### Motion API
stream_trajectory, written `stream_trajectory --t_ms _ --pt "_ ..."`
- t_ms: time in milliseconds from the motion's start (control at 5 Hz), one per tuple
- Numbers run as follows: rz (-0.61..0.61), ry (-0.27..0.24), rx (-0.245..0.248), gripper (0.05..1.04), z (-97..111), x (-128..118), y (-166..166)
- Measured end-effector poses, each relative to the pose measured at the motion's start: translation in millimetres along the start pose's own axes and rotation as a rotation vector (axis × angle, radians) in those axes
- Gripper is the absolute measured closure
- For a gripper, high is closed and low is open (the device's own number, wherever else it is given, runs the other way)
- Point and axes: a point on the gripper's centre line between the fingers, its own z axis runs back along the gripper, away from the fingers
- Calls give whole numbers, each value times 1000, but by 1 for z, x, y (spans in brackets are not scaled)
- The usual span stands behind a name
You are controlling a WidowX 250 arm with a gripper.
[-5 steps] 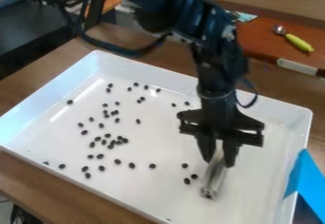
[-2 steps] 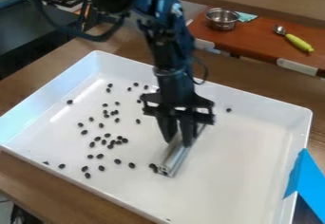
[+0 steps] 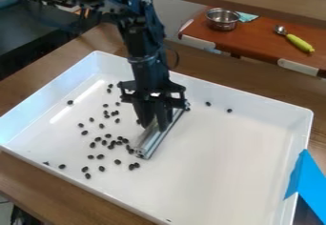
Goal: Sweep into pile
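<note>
The black gripper [image 3: 157, 127] hangs low over the white tray [image 3: 255, 171], left of the tray's middle. It is shut on a silver metal bar [image 3: 149, 141], which lies slanted along the tray floor, its near end toward the lower left. Many small dark beans [image 3: 100, 157] are scattered over the tray's left half, several of them right beside the bar's near end and left side. Two beans [image 3: 208, 104] sit apart near the far wall, right of the gripper.
Raised white walls surround the tray floor. Blue tape [image 3: 307, 178] stands at the tray's right corner. Behind, a brown toy counter [image 3: 255, 40] holds a metal pot [image 3: 223, 19] and a green-handled utensil [image 3: 297, 41]. A dark stove [image 3: 32, 33] is at the upper left.
The gripper and bar have moved left and toward the far side across the tray. Beans near the bar have shifted left, and two far-side beans and the pot have come into sight.
</note>
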Motion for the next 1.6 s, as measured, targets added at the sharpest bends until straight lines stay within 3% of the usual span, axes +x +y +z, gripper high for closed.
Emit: stream_trajectory --t_ms 200,400,600,800,1000,1200,1600 --pt "12 -17 21 746 2 7 22" --pt "-18 0 58 747 5 8 35" --pt "18 49 67 747 11 0 51" --pt "55 105 8 747 28 -5 40" --pt "86 98 -71 747 62 1 15" --pt "103 130 -128 747 71 1 -21" --pt "66 75 -65 747 51 -12 -123"
